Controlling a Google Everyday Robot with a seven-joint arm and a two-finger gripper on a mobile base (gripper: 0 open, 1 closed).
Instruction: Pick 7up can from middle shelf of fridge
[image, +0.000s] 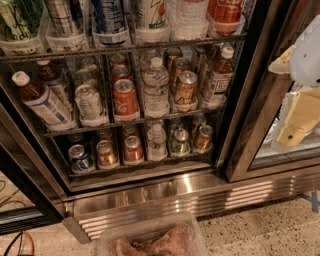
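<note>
The 7up can (89, 103) is seen upright at the front of the middle shelf (111, 123) of the fridge (244, 75), in the second lane from the left. A tilted tea bottle (42, 101) is found just beside it on the left, and a red-orange can (125, 97) just beside it on the right. Further right along the same shelf a water bottle (156, 87) and a gold-brown can (186, 87) are lined up. Another silver can top is seen directly behind the 7up can.

The hand (300, 100) is held at the far right edge of the view, in front of the glass door (257, 135), outside the shelves. It is well apart from the 7up can, which lies far to its left at about the same height, with the red-orange can, water bottle and gold-brown can between them. Nothing is touched by the hand. It is wide open.
</note>
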